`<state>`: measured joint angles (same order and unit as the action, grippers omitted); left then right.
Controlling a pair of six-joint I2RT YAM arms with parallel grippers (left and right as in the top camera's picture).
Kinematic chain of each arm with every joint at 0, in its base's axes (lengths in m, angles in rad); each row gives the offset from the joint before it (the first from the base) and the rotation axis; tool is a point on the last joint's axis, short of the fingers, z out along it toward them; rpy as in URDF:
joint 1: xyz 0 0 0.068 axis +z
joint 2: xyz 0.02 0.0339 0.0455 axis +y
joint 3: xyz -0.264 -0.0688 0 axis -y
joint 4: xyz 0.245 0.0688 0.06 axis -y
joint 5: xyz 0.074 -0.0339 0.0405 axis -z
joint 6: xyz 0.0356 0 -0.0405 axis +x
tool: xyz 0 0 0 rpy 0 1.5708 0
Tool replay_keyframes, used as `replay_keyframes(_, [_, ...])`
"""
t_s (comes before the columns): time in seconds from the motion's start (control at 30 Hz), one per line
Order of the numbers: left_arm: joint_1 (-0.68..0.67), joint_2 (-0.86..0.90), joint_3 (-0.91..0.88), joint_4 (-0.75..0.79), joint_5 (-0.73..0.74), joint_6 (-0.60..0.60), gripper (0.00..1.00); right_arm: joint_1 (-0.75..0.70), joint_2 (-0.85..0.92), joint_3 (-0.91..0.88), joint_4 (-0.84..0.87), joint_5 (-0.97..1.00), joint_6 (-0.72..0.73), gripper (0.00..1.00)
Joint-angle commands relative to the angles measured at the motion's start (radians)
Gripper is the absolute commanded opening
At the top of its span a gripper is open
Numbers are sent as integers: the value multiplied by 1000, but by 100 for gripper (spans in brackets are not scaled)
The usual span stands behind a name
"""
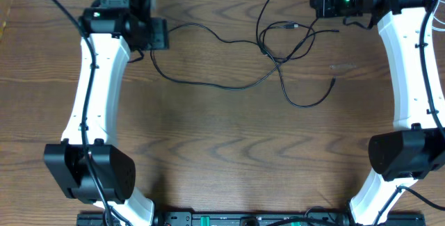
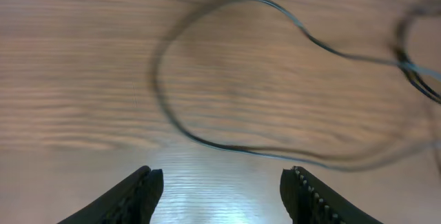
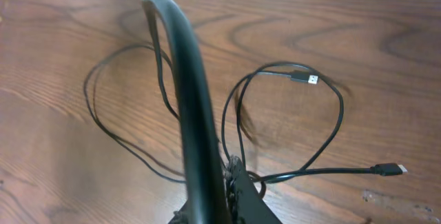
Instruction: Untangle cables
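Item: left gripper, two dark ridged fingers spread apart with nothing between them, hanging over the brown wood-grain table. Just ahead of its fingertips: one wide slack bend of thin black flexible cable, flat on the wood and apart from both fingers; the view is blurred. Further ahead and to that gripper's right: the bend runs into a bundle of crossing strands. Item: right gripper, fingers pressed together, by the look pinching a black cable arch that rises from the tips, curves close past the camera and drops to the table beyond. Directly beneath and just ahead of those tips: the crossing where the cables overlap. Beyond it: two loops, one ending in a silver-tipped plug, the other in a small plug off to the gripper's right, both lying free. Step in hand, as judged: parting the strands, with one strand anchored by the right gripper and the left empty; the crossing is not yet undone. Next move calls for: the left gripper to descend on the slack bend ahead, close on that single strand only, and draw it away from the crossing, using the right gripper's pinch as anchor. The risk is dragging the whole bundle along.
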<state>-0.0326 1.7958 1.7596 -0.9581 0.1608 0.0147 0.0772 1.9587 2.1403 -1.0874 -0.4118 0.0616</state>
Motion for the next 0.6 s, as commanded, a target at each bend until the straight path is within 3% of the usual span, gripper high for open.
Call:
replay_keyframes(0.0, [-40, 2, -51, 17, 214, 130, 61, -18, -6, 6, 19, -56, 32, 1])
replay_keyframes(0.27, [-163, 2, -152, 143, 329, 125, 61, -19, -6, 6, 2, -58, 32, 1])
replay_keyframes(0.4, [-228, 2, -226, 303, 317, -35, 61, -19, -6, 6, -11, -58, 31, 1])
replay_keyframes(0.57, [-297, 10, -332, 619, 259, -206, 67, -19, -6, 6, -24, -58, 31, 1])
